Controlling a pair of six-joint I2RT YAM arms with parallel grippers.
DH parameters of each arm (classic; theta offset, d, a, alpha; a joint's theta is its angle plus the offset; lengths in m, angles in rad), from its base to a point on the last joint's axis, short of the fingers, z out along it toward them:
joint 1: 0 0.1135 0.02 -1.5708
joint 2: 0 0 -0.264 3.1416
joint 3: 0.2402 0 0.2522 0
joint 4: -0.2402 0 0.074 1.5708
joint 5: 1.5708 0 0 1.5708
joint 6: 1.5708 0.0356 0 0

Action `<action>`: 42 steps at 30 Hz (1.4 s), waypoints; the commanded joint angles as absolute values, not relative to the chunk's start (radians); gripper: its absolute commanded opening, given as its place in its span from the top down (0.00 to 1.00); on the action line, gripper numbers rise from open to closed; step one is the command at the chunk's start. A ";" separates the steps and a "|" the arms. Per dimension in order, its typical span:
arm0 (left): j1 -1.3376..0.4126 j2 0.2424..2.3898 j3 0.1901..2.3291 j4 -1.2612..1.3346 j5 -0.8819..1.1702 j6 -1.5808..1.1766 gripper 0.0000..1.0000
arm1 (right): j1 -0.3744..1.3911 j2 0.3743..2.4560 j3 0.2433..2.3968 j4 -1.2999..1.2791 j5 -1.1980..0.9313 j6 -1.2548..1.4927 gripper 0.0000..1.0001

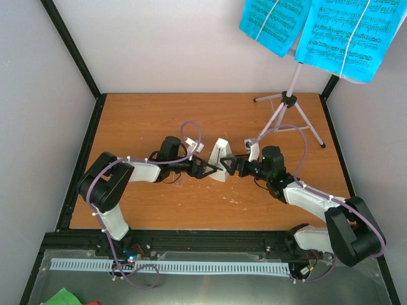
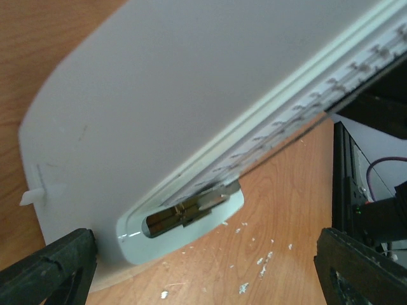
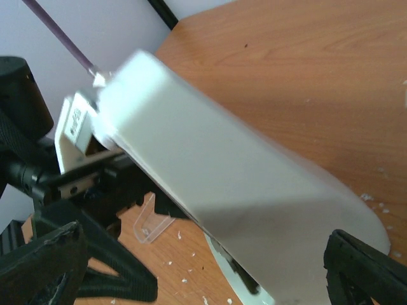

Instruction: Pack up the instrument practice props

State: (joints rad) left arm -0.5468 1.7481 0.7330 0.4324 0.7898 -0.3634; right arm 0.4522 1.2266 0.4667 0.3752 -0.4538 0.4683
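Step in hand, my guess: get a secure hold on the white metronome (image 1: 219, 159) so it can be packed. It stands mid-table (image 1: 146, 121), pinched between nothing yet.

My left gripper (image 1: 205, 169) is spread wide and holds nothing. In the left wrist view the metronome's base sits just beside 1 finger, maybe touching it, and the other finger is well apart. My right gripper (image 1: 236, 166) faces it from the opposite side, also wide open and empty, with the body between its 2 fingers.

To do it well, I'd close only 1 gripper first, low on the flat sides and not on the scale face. The shape tapers and could squirt upward.

The clear cover (image 3: 149, 223) lies on the table near my left arm. The music stand (image 1: 287, 105) and cyan pages (image 1: 340, 35) are at the far right, untouched.
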 commanded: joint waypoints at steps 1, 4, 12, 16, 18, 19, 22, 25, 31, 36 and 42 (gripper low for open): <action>-0.601 1.750 0.740 0.478 0.827 -0.338 0.06 | 0.454 1.100 0.457 0.296 -0.357 0.390 0.00; -0.622 1.728 0.692 0.530 0.866 -0.362 0.06 | 0.454 1.009 0.438 0.231 -0.310 0.361 0.00; -0.557 1.435 0.563 0.457 0.642 -0.475 0.05 | 0.453 0.848 0.425 0.101 -0.257 0.326 0.00; -0.429 1.317 0.624 0.182 0.447 -0.507 0.02 | 0.454 0.791 0.449 0.038 -0.221 0.290 0.00; -0.381 1.322 0.671 0.040 0.360 -0.500 0.01 | 0.454 0.763 0.466 0.017 -0.182 0.259 0.00; -0.362 1.337 0.694 -0.005 0.329 -0.492 0.01 | 0.454 0.749 0.473 0.012 -0.163 0.238 0.00; -0.324 1.409 0.753 -0.098 0.265 -0.479 0.02 | 0.454 0.721 0.480 0.026 -0.096 0.183 0.00; -0.321 1.478 0.805 -0.148 0.207 -0.468 0.10 | 0.453 0.710 0.471 0.060 -0.051 0.169 0.00; -0.321 1.589 0.873 -0.207 0.141 -0.433 0.40 | 0.454 0.695 0.422 0.129 -0.071 0.191 0.00; -0.321 1.649 0.900 -0.217 0.174 -0.422 0.44 | 0.454 0.703 0.399 0.126 -0.056 0.187 0.00; -0.322 1.696 0.911 -0.216 0.210 -0.422 0.52 | 0.454 0.705 0.381 0.148 -0.048 0.190 0.00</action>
State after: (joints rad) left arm -0.3252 1.6608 0.8646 -0.1905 0.1844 -0.4419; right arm 0.4522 0.7067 0.3973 0.1089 -0.0700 0.2020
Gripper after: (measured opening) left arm 0.514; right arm 0.999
